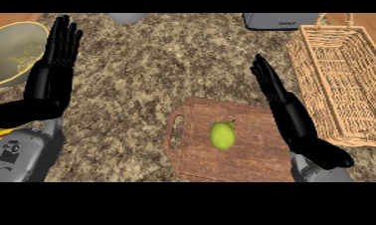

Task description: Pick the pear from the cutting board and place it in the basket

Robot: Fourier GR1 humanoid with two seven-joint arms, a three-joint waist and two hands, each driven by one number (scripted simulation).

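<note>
Head view, pear: lies untouched near the middle of the cutting board, on the speckled worktop.
Basket: wicker, to the right of the board, cut off by the right edge.
Right robot hand: fingers straight, above the board's right side, between pear and basket, holding nothing.
Left robot hand: open and resting at the left, fingers up.
Handling: probably light, firm, smooth and rounded, so liable to roll; best taken across its wider belly.
Hard to see: bowl at left is cropped; two grey things at the top edge are unidentifiable.
</note>
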